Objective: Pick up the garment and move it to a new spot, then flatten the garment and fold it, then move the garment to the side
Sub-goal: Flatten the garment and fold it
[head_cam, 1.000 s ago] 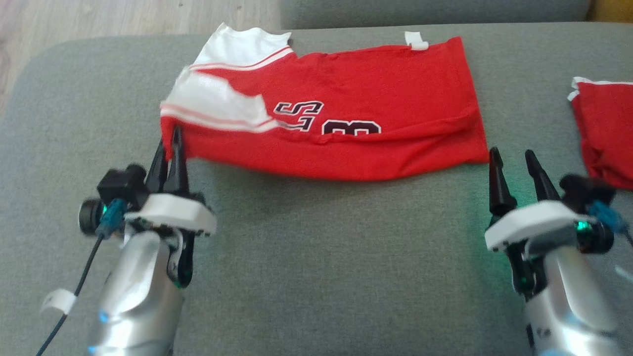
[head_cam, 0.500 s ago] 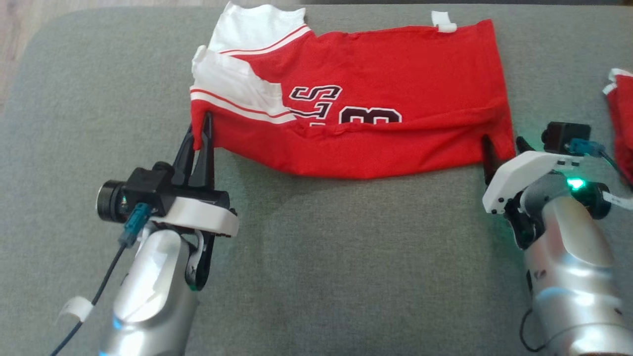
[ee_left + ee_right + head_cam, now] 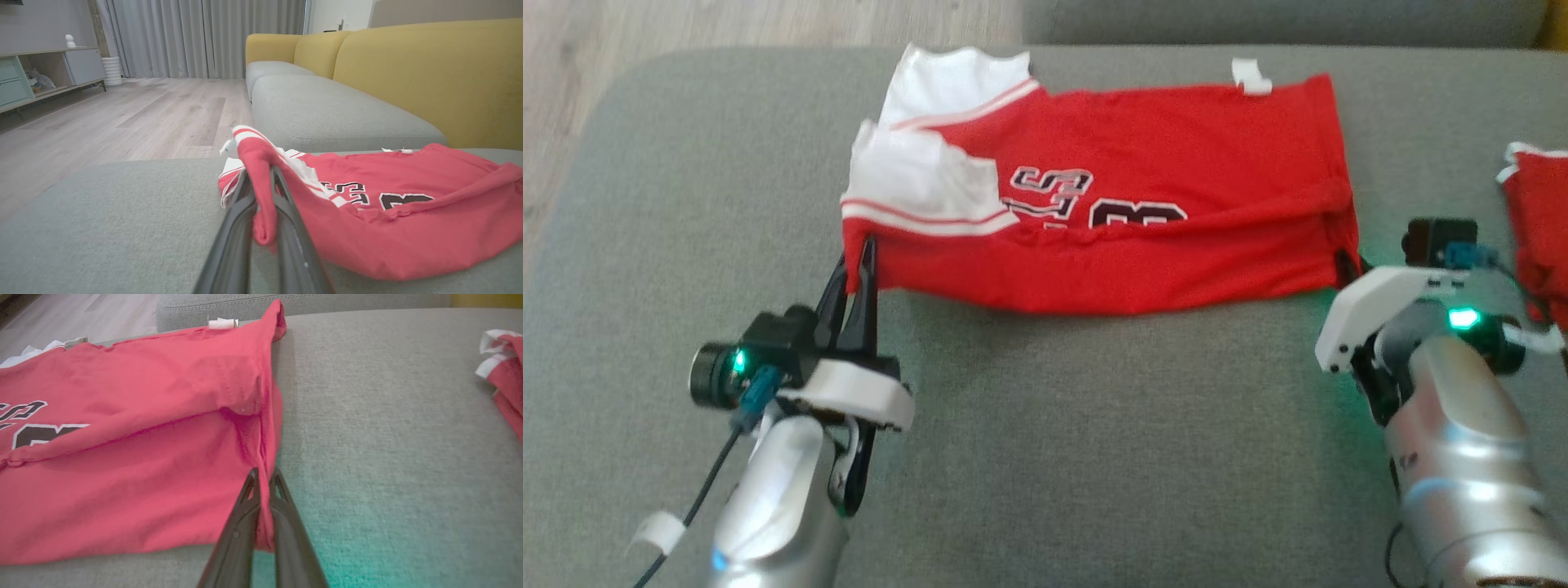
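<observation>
The garment (image 3: 1143, 237) is a red jersey with white sleeves and dark lettering, lying partly folded across the grey sofa cushion (image 3: 1054, 457). My left gripper (image 3: 859, 245) is shut on its near left corner, and the left wrist view shows red cloth (image 3: 261, 183) pinched between the two fingers. My right gripper (image 3: 1346, 263) is shut on the near right corner; in the right wrist view the hem (image 3: 265, 465) runs between the closed fingers (image 3: 241, 526).
A second red and white cloth (image 3: 1535, 237) lies at the cushion's right edge. The cushion's left end borders wooden floor (image 3: 686, 33). Yellow sofa backs (image 3: 408, 73) and another grey seat (image 3: 327, 110) stand behind. Bare cushion lies between my arms.
My right gripper has moved in to the jersey's near right corner and shut on it. The left gripper keeps its grip. The head camera has shifted.
</observation>
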Motion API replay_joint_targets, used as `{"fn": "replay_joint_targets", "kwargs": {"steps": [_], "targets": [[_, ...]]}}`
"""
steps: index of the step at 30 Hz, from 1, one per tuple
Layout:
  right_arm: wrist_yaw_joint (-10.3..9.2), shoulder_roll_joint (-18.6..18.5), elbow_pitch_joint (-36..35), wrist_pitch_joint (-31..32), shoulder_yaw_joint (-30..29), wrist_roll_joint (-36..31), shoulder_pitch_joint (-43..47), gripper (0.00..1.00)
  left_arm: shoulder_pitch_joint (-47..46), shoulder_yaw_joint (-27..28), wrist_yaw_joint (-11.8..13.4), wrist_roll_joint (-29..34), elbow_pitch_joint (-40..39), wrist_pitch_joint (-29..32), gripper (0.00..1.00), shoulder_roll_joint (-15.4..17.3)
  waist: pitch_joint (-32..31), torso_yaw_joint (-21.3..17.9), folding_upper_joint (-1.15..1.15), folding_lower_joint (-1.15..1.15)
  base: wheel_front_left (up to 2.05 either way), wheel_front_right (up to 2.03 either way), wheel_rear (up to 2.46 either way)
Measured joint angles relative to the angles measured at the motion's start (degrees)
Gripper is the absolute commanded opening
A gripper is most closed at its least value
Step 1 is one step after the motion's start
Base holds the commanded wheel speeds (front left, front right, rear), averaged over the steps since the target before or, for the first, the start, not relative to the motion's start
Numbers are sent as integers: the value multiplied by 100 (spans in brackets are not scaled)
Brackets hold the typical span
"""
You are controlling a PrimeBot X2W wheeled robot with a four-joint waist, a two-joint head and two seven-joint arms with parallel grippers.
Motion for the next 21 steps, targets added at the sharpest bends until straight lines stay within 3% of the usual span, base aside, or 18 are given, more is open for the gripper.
{"fn": "replay_joint_targets", "kwargs": {"steps": [11, 21], "targets": [[0, 14, -287, -142, 85, 617, 870, 0, 597, -3, 32, -116, 159, 263, 0, 198, -600, -188, 0, -1, 0, 0, 0], [0, 65, -1589, 433, 131, 1085, 2199, 0, 1419, -234, -120, -257, -259, 966, 0, 383, -952, -380, 0, -1, 0, 0, 0]]}}
